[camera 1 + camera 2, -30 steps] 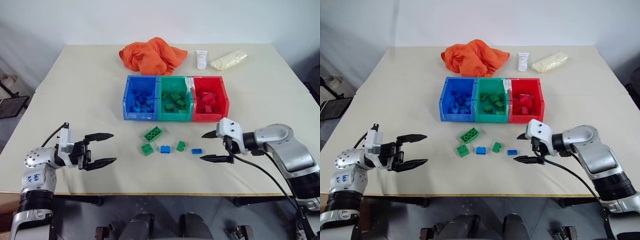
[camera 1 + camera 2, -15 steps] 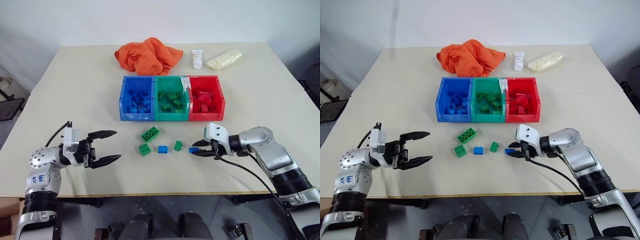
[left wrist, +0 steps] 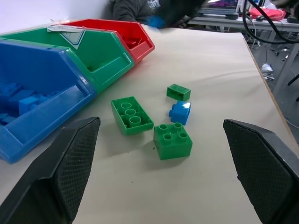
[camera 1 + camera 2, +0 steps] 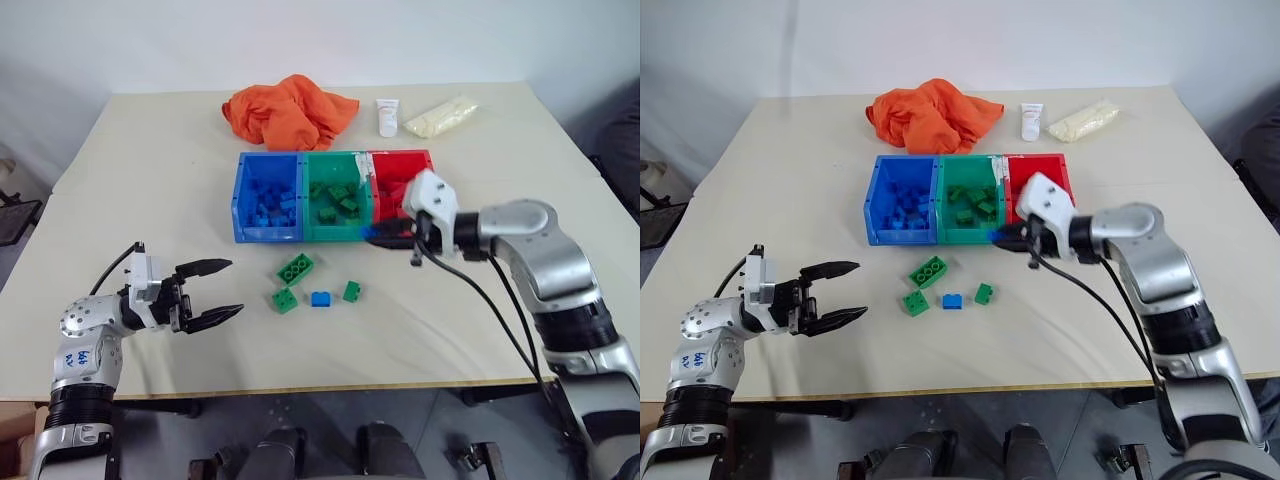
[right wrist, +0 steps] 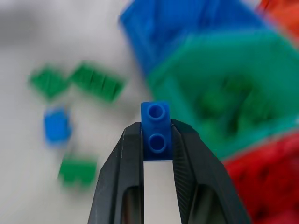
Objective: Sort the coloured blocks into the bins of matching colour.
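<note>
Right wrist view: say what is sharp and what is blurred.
Right wrist view: the blue block and the black fingers pinching it are sharp; the bins and the loose blocks on the table behind are smeared. Left wrist view: the loose blocks look crisp.

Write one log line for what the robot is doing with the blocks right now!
right claw: shut on blue block | above green bin front | left claw: open, empty | loose on table: four blocks

In the right wrist view the bins (image 5: 224,88) and loose blocks (image 5: 57,127) (green, blue) blur badly.
</note>
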You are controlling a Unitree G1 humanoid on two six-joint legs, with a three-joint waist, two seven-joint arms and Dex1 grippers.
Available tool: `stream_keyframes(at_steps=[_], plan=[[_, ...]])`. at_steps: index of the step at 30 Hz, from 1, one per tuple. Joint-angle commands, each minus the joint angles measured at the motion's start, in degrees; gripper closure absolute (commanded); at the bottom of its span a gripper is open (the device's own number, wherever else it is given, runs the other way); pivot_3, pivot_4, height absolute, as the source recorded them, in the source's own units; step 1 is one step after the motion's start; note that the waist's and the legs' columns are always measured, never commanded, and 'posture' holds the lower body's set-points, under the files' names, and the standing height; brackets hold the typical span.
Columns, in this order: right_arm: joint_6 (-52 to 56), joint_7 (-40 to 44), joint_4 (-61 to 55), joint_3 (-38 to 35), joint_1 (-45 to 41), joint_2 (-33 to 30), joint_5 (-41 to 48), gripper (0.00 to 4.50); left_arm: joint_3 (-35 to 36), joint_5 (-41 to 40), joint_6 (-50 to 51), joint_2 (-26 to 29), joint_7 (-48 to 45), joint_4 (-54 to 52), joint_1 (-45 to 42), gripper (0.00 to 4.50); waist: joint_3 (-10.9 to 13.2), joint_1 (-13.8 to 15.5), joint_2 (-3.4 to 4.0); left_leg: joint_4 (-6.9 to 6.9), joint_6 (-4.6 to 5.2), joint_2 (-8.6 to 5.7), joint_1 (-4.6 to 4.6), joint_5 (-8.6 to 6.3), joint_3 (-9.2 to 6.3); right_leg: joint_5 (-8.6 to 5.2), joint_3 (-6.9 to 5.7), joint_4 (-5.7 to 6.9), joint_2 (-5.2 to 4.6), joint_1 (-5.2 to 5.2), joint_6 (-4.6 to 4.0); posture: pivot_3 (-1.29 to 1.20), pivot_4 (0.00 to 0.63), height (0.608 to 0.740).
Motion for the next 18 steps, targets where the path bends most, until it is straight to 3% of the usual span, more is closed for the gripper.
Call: stream_keyframes(at_steps=[1,8,12,13,18], plan=[[-4.91,-3.80,10.61,1.63,-8.00,6.97,-2.63,4.07,0.73,-0.51,-1.25,-0.34,0.52,-1.62,0.27,0.00,0.00,-0.35,0.00,0.01,-0.01,0.02,0.01,0.01,-0.01,0.00,-0.01,0.04,0.01,-0.03,0.00,0.00,0.150,0.740],[-22.00,-14.04,42.81,1.41,-23.65,22.54,-8.75,4.07,1.13,-0.62,-2.20,-0.78,2.00,-3.09,1.45,0.00,0.00,-1.23,-0.01,0.02,-0.02,-0.09,-0.01,0.01,-0.20,0.03,-0.01,0.63,0.00,-0.17,-0.03,0.00,0.150,0.740],[-27.83,-19.22,55.91,-0.31,-29.35,27.28,-10.43,4.07,1.27,-0.54,-2.47,-0.63,2.56,-3.70,2.08,0.00,-0.01,-1.56,-0.01,-0.02,-0.02,-0.11,-0.01,0.01,-0.20,0.04,0.03,0.90,-0.01,-0.34,-0.04,0.00,0.150,0.740],[-28.90,-19.85,58.00,-0.56,-30.11,27.99,-10.80,3.33,1.29,-0.58,-2.52,-0.59,2.62,-3.84,2.20,0.00,-0.01,-1.64,-0.01,-0.01,-0.02,-0.11,-0.01,0.01,-0.21,0.04,0.05,1.01,0.00,-0.42,-0.04,0.00,0.150,0.740],[-32.50,-21.32,62.76,-1.91,-32.07,29.43,-12.17,1.66,1.31,-0.57,-2.75,-0.48,2.94,-3.95,2.37,0.00,-0.01,-2.31,-0.01,-0.02,-0.03,-0.13,-0.02,0.00,-0.26,0.06,0.13,1.17,0.02,-0.49,-0.06,0.00,0.150,0.740]])
